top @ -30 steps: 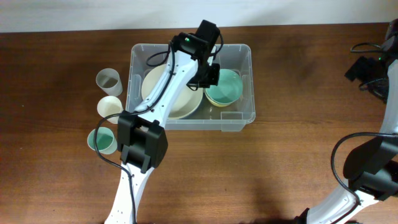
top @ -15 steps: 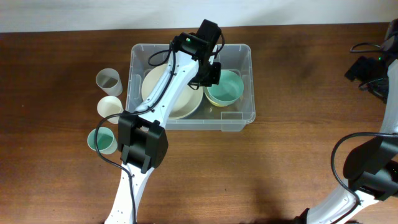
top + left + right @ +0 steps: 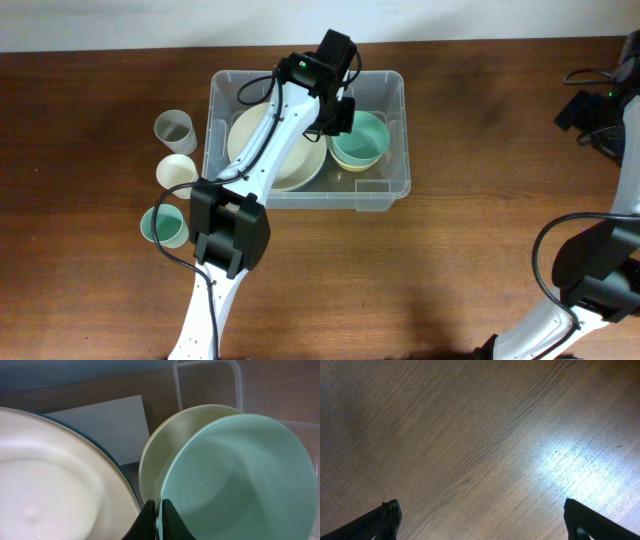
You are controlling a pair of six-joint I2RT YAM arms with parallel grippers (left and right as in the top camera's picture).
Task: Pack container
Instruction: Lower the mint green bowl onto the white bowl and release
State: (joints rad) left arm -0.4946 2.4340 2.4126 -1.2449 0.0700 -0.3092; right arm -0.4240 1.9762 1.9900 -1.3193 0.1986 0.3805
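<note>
Overhead view, left to right. Three cups stand in a column on the table (image 3: 480, 250), just left of the container (image 3: 385, 195): a clear cup (image 3: 174, 129) farthest back, a cream cup (image 3: 178, 172) in the middle and a green cup (image 3: 163, 226) nearest. The container sits toward the far edge, left of centre. Its left half holds a cream plate (image 3: 300, 165), partly covered by the left arm. The left fingers (image 3: 159, 519) reach inside the container and are pinched closed on the left rim of a green bowl (image 3: 365, 135). This bowl is nested in a cream bowl (image 3: 170, 440) in the right half, beside a white label (image 3: 100, 425) on the base. The right fingers (image 3: 480, 515) are spread wide over bare table, well apart from the container.
</note>
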